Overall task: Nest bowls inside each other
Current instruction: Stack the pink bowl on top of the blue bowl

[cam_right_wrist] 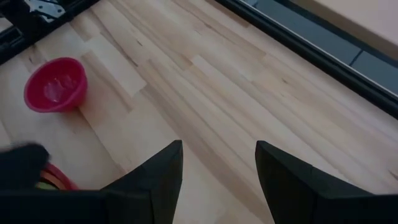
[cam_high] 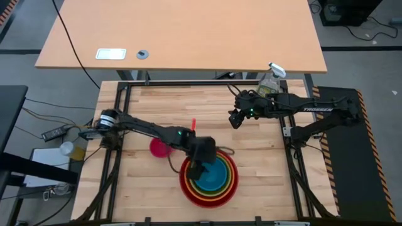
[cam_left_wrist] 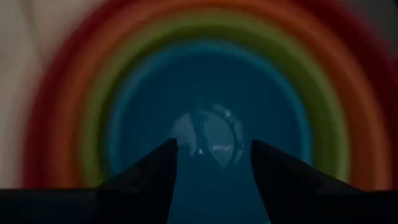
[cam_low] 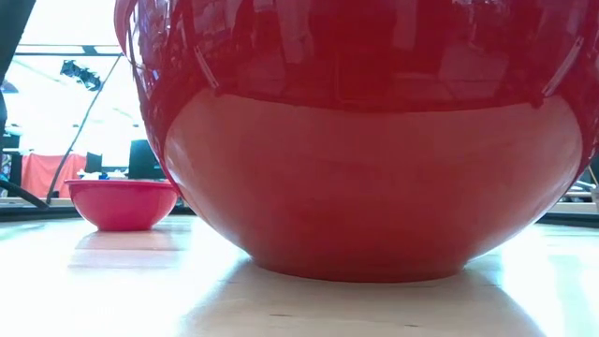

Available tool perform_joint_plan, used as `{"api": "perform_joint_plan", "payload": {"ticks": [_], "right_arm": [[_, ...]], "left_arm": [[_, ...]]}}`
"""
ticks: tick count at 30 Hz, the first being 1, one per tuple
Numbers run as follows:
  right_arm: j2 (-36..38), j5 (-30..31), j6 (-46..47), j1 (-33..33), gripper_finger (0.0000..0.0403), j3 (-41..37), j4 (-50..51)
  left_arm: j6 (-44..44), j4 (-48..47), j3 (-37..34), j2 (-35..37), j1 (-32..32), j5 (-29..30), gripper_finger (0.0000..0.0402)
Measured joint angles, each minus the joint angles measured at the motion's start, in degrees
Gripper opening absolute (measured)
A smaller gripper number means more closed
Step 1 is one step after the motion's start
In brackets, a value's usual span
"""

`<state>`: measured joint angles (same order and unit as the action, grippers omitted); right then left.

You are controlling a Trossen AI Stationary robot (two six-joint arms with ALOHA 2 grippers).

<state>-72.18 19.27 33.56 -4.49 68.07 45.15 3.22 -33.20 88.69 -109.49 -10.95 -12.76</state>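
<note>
Two arms are mine. From above, my left gripper [cam_high: 202, 164] hangs over the nested bowl stack [cam_high: 232, 189], just off its centre; the small pink bowl [cam_high: 159, 148] sits alone, near the stack's ten o'clock.

Low down, the red outer bowl [cam_low: 374, 187] fills most of the view.

My left wrist shows fingers apart, empty, above the blue bowl [cam_left_wrist: 149, 106], seemingly not touching.

My right gripper [cam_right_wrist: 219, 177] waits spread over bare table [cam_right_wrist: 249, 81].
</note>
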Motion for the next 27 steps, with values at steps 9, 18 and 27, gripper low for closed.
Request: {"api": "perform_joint_plan", "payload": {"ticks": [9,18,27], "right_arm": [[0.00,-0.85,0.73,0.04,0.0208,0.00,-0.15],[0.00,-1.12,1.43,2.23,0.0208,0.00,-0.07],[0.02,0.37,1.32,3.04,0.0208,0.00,-0.60]], "left_arm": [[2.40,-6.61,0.01,6.40,4.03,7.98,0.0205],[2.49,-7.58,-14.38,18.44,9.93,8.49,0.0205],[-2.30,-7.62,-37.47,32.87,15.21,8.72,0.0205]]}}
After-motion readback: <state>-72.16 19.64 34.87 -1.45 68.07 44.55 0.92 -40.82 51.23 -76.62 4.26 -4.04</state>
